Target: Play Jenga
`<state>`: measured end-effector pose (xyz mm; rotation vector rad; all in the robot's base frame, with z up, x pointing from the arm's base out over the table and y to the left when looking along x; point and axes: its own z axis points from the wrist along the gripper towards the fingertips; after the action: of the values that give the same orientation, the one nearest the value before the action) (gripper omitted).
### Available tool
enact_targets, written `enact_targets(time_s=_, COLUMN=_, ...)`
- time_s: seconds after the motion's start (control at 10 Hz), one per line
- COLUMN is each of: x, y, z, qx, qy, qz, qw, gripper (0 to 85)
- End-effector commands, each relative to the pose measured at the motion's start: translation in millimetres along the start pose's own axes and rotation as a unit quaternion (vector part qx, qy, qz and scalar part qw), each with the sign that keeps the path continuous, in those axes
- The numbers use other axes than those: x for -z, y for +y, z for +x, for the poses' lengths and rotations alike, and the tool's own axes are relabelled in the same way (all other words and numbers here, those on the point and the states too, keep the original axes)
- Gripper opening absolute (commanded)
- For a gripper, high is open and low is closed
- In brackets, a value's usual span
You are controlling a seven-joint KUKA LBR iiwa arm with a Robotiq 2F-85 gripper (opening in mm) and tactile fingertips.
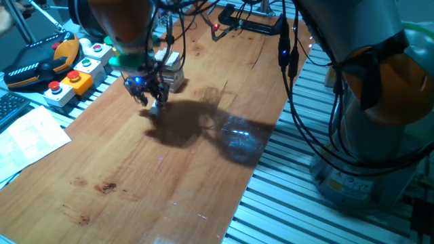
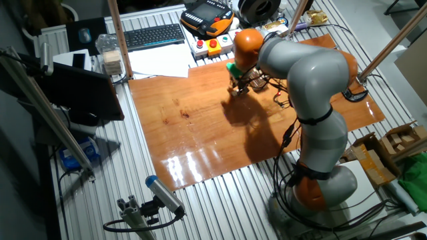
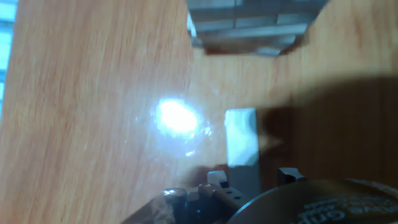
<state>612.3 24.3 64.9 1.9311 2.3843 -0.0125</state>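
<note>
The Jenga tower (image 1: 173, 72) of pale wooden blocks stands at the far left of the wooden table (image 1: 156, 190). It also shows in the other fixed view (image 2: 259, 82) and at the top of the hand view (image 3: 249, 28). A loose pale block (image 3: 241, 140) lies flat on the table just in front of the tower. My gripper (image 1: 152, 100) hangs low right over this block (image 1: 156, 108). In the hand view my gripper (image 3: 252, 176) straddles the block's near end, with a gap showing on its right side. The view is blurred.
Grey boxes with coloured push-buttons (image 1: 76, 74) and an orange-black pendant (image 1: 37, 61) sit left of the tower. A paper sheet (image 1: 30, 135) lies at the left edge. Cables (image 1: 291, 54) hang at the right. A keyboard (image 2: 153, 35) lies left of the table.
</note>
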Motion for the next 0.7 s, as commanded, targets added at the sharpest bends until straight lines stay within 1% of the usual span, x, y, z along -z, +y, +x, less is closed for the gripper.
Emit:
enact_targets(time_s=0.0, x=18.8, y=-2.6, z=-6.8, qx=0.009, qy=0.000, qz=0.000, qw=1.000, gripper=36.3)
enact_targets(time_s=0.1, x=32.6, y=-7.3, z=-14.8, qx=0.023, qy=-0.002, qz=0.000, qw=1.000, gripper=26.7)
enact_targets(time_s=0.2, x=41.9, y=-10.9, z=-20.4, qx=0.034, qy=-0.002, qz=0.002, qw=0.999, gripper=12.0)
enact_targets(time_s=0.3, x=47.3, y=-13.2, z=-25.5, qx=0.046, qy=-0.003, qz=0.007, qw=0.999, gripper=0.7)
enact_targets(time_s=0.4, x=49.7, y=-15.0, z=-31.2, qx=0.055, qy=-0.003, qz=0.011, qw=0.998, gripper=0.7)
enact_targets(time_s=0.5, x=49.2, y=-16.5, z=-37.0, qx=0.075, qy=0.000, qz=0.016, qw=0.997, gripper=0.7)
enact_targets(time_s=0.6, x=47.7, y=-17.1, z=-39.7, qx=0.090, qy=0.005, qz=0.017, qw=0.996, gripper=0.7)
